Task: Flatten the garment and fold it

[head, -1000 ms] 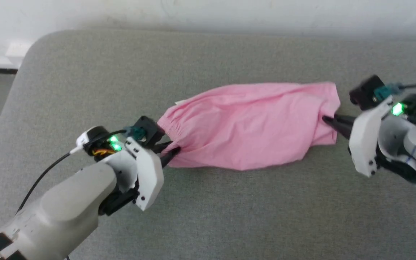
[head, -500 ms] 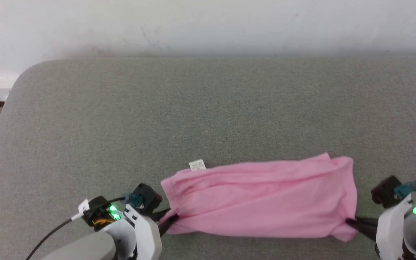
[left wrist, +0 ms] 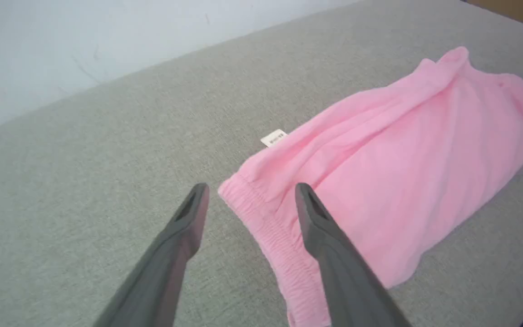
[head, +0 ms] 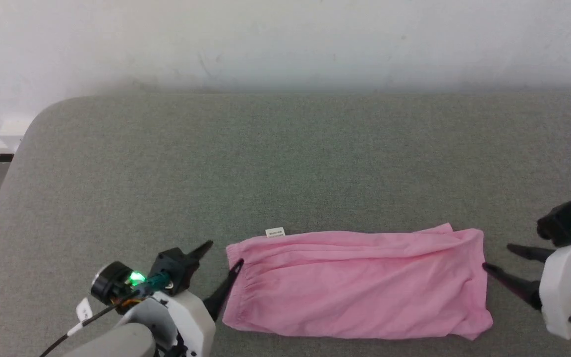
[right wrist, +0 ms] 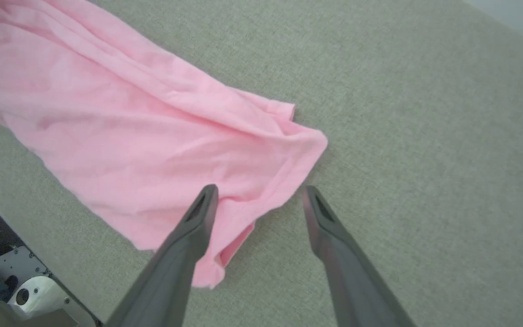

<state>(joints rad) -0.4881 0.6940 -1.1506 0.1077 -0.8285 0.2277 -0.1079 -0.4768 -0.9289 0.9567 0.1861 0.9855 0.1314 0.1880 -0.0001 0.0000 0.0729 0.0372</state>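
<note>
— On the grey pad (head: 285, 163) below a white wall (head: 285, 39), head view: the garment (head: 360, 285) lies stretched sideways on the robot's side of the pad, waistband at the robot's left, label tag (head: 274, 232) poking out at the far corner. The left gripper (head: 225, 252) and the right gripper (head: 497, 256) flank it, both spread wide, holding nothing.
— And from the left wrist?
— Fingers straddle the gathered waistband (left wrist: 261, 222), one over cloth, one over bare pad; neither touches the cloth. Long ridges (left wrist: 379, 104) run along the far edge.
— The right wrist?
— Wide fingers there too, one above the leg hem (right wrist: 307, 141), which curls under at its near corner.
— So how should the flattening go?
— Likely by smoothing those ridges and the curled corner first: pinch low at matching corners, take both layers, pull evenly outward, then fold. An uneven tug would probably drag the thin cloth askew.
</note>
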